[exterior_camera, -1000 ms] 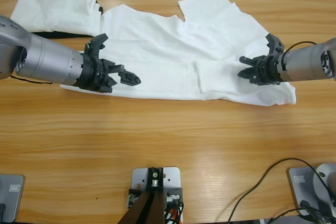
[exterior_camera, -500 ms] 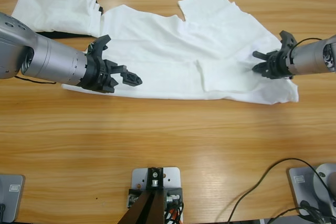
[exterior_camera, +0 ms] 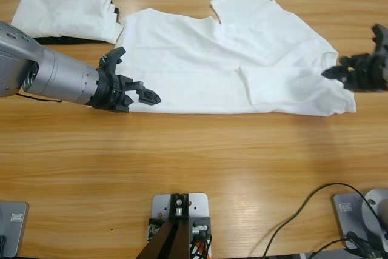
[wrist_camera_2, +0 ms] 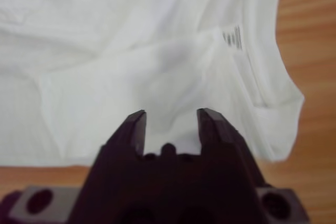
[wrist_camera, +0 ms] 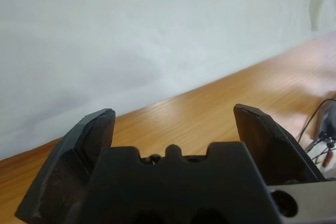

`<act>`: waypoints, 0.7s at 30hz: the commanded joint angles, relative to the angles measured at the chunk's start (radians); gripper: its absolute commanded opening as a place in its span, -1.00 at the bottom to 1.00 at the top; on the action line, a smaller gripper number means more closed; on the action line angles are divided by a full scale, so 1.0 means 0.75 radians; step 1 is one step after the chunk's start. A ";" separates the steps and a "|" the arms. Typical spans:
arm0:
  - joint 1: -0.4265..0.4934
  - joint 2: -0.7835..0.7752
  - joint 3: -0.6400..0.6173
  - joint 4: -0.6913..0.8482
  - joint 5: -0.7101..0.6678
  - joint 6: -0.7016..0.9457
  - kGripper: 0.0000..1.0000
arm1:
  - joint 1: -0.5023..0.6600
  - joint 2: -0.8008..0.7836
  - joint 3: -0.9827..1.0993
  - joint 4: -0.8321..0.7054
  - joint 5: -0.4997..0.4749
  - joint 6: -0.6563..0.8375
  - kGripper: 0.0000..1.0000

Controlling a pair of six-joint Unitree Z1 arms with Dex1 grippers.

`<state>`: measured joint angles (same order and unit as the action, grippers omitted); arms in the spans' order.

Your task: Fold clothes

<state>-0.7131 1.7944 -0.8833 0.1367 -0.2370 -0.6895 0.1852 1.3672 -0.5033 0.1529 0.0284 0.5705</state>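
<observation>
Wide apart and empty at the left gripper (wrist_camera: pixel 173 114): both jaws spread, bare wooden table (wrist_camera: pixel 220 98) straight ahead of the tips, and the near hem of the white T-shirt (wrist_camera: pixel 131 35) just beyond that strip of wood. Hovers at the hem without touching cloth, as far as can be judged.

Narrow gap at the right gripper (wrist_camera_2: pixel 172 115), white cloth beneath it; looks empty, just above the T-shirt near the collar end, with the grey neck label (wrist_camera_2: pixel 233 38) ahead and to one side of the tips.

Compared with a second ago: has pulled the right gripper (exterior_camera: pixel 332 72) well outward along the table, dragging that end of the T-shirt (exterior_camera: pixel 200 59) with it, so the garment now lies longer and flatter, its folded-over flap drawn towards those jaws. Has kept the left gripper (exterior_camera: pixel 148 96) almost still at the hem's edge.

Suggests a spreading step, not yet a fold: cloth pulled from one end, both ends now unheld.

Well behind the left jaws, a second white garment (exterior_camera: pixel 63 13) lying over a black one (exterior_camera: pixel 73 40), apart from the work.
</observation>
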 commanded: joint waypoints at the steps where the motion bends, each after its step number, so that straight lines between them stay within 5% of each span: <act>1: 0.006 0.104 0.002 -0.001 0.069 -0.074 0.77 | 0.001 0.015 -0.003 0.088 0.028 0.143 -1.00; 21: 0.082 0.221 -0.061 -0.008 0.069 -0.282 0.72 | -0.235 0.332 -0.030 0.047 0.109 0.127 -1.00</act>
<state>-0.6805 1.8922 -0.9210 0.1366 -0.1990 -0.8243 0.0472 1.5413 -0.5213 0.1767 0.1024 0.6378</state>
